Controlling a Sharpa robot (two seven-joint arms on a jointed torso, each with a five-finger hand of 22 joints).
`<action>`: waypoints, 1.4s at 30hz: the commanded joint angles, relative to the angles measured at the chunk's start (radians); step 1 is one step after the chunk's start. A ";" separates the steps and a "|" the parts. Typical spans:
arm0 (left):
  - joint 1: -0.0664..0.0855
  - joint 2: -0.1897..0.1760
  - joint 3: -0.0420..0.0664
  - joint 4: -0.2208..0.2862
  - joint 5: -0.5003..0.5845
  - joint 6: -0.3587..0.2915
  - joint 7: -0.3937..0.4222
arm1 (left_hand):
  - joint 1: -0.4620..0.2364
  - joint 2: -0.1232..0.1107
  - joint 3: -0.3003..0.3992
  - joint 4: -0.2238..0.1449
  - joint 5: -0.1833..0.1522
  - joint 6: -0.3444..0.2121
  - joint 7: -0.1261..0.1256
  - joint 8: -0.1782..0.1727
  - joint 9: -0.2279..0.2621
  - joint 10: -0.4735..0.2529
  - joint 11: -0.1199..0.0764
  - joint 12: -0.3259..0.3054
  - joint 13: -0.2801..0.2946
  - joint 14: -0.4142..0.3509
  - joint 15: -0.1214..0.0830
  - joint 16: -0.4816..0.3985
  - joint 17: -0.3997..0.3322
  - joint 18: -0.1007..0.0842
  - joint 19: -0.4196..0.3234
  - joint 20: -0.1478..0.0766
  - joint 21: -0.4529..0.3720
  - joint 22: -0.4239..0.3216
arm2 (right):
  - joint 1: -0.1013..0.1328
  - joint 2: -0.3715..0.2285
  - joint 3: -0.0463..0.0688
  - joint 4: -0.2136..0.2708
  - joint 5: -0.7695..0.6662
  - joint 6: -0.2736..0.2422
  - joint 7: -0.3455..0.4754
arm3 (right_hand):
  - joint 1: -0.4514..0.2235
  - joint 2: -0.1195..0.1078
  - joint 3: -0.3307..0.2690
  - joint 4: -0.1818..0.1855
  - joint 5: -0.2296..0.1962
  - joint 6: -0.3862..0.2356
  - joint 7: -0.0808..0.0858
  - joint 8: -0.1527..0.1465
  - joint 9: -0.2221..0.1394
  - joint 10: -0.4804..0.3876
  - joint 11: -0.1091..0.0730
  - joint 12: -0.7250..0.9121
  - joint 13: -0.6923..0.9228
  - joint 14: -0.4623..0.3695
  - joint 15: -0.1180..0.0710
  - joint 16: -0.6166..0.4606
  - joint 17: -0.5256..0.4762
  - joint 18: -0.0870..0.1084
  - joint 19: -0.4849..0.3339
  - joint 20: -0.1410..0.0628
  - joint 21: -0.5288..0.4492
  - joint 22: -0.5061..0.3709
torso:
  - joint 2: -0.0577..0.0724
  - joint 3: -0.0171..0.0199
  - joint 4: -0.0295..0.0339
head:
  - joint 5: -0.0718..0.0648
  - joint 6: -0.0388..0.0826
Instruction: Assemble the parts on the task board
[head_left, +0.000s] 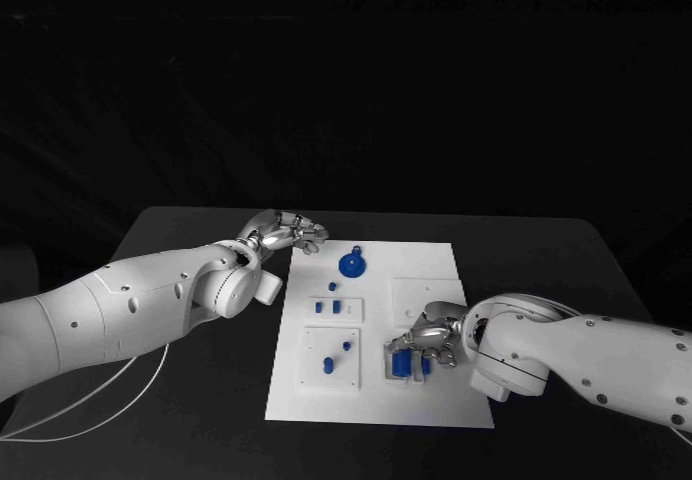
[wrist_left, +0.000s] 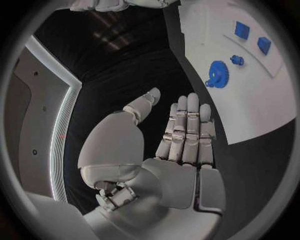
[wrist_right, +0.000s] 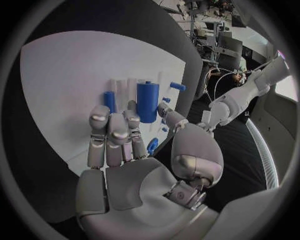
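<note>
The white task board (head_left: 378, 400) lies mid-table. A blue gear (head_left: 352, 265) stands near its far edge, with small blue pieces (head_left: 330, 307) below it. My left hand (head_left: 286, 232) hovers over the black table by the board's far left corner, fingers straight and holding nothing (wrist_left: 184, 135); the gear (wrist_left: 217, 74) lies beyond its fingertips. My right hand (head_left: 427, 343) is over the board's near right part, fingers stretched toward two blue cylinders (head_left: 408, 365) lying on their sides. In the right wrist view the thick cylinder (wrist_right: 147, 101) lies at the fingertips, the thumb close beside it, nothing gripped.
More blue pieces (head_left: 336, 356) lie in a raised white plate on the board's near left. A white cable (head_left: 87, 410) trails over the table's left side. Black table surrounds the board; its edges are some way off.
</note>
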 joint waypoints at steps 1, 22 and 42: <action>0.001 0.003 0.001 0.002 0.006 0.010 0.009 | 0.000 0.009 -0.006 0.000 -0.002 -0.007 -0.003 0.004 -0.001 0.005 0.002 -0.006 -0.001 0.002 0.004 -0.005 0.002 0.008 -0.001 0.006 -0.004 0.001 | -0.004 0.006 -0.003 0.006 -0.004 0.023 0.006 | -0.015 -0.001 -0.024 -0.006 0.003 0.006 0.000 -0.006 -0.002 -0.009 0.000 -0.004 0.002 -0.003 -0.009 0.002 -0.001 0.054 -0.002 -0.008 0.004 0.016 | 0.000 0.0000 -0.0002 | 0.001 -0.001; 0.001 0.004 0.001 0.000 0.006 0.011 0.009 | 0.000 0.009 -0.006 0.000 -0.002 -0.007 -0.003 0.004 -0.001 0.005 0.002 -0.006 -0.001 0.002 0.005 -0.007 0.003 0.008 -0.002 0.006 -0.005 0.001 | -0.007 -0.006 -0.004 0.024 -0.090 0.002 0.038 | 0.031 0.024 -0.024 -0.046 0.003 0.010 -0.001 -0.010 -0.003 -0.007 -0.001 -0.009 0.005 -0.004 -0.010 0.000 -0.003 0.054 -0.005 -0.014 0.001 0.013 | 0.000 0.0001 -0.0003 | 0.002 -0.003; 0.001 -0.003 0.001 -0.002 0.006 0.010 0.010 | 0.000 0.009 -0.007 0.001 -0.002 -0.008 -0.002 0.004 -0.002 0.005 0.002 -0.006 -0.002 0.003 0.005 -0.008 0.005 0.008 -0.002 0.006 -0.005 0.002 | -0.002 -0.125 0.001 0.059 -0.547 -0.175 0.554 | 0.379 -0.068 0.012 -0.148 0.069 -0.121 0.048 -0.070 -0.010 -0.044 0.045 0.019 0.037 -0.016 0.033 -0.021 -0.012 0.054 -0.021 -0.008 -0.020 0.009 | -0.001 0.0008 -0.0010 | 0.006 0.005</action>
